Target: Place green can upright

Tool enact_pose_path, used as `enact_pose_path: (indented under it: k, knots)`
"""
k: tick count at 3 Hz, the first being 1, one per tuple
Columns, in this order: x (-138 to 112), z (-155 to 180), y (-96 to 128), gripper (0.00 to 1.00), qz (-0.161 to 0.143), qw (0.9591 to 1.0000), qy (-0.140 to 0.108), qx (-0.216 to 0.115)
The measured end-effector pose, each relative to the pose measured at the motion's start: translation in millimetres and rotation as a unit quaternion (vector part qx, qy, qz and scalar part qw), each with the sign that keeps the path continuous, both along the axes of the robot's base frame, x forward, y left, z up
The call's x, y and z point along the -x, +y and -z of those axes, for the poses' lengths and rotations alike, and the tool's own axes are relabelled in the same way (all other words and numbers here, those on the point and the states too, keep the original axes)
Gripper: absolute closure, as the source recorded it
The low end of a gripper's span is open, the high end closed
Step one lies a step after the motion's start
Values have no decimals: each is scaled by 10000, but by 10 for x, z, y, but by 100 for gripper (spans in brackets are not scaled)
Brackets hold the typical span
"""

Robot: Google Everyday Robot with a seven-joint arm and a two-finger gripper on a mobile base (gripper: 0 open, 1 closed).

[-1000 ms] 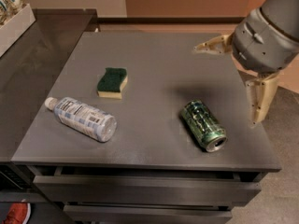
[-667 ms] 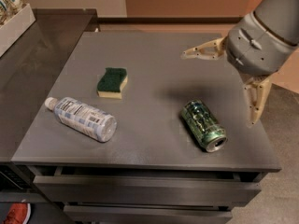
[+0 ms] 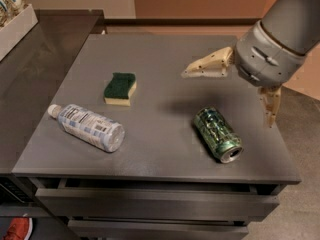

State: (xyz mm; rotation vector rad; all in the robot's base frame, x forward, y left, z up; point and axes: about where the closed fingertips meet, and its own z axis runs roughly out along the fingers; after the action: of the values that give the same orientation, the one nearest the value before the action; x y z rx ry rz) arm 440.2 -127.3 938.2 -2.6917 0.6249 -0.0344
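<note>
The green can (image 3: 217, 134) lies on its side on the grey table (image 3: 160, 84), at the front right, with its silver open end toward the front edge. My gripper (image 3: 227, 96) hangs above the table just behind and to the right of the can, not touching it. Its two pale fingers are spread wide: one finger (image 3: 207, 65) points left over the table, the other (image 3: 271, 106) points down at the right. The gripper is open and empty.
A green-topped yellow sponge (image 3: 120, 88) lies left of centre. A clear plastic bottle (image 3: 86, 126) with a white cap lies on its side at the front left. A darker counter (image 3: 35, 69) adjoins on the left. Drawers (image 3: 150, 204) sit below the front edge.
The gripper has turned, almost in place. The can, sponge and bottle have not moved.
</note>
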Motion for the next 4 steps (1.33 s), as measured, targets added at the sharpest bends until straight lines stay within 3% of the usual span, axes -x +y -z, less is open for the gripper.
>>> enact_pose_path:
  k: [1,2,4]
  knots:
    - [-82,84,-5,0,-320,9987,-300,255]
    - [-130,129,-13,0,-385,9976,-429,391]
    - [-145,146,-17,0,-414,9970,-472,442]
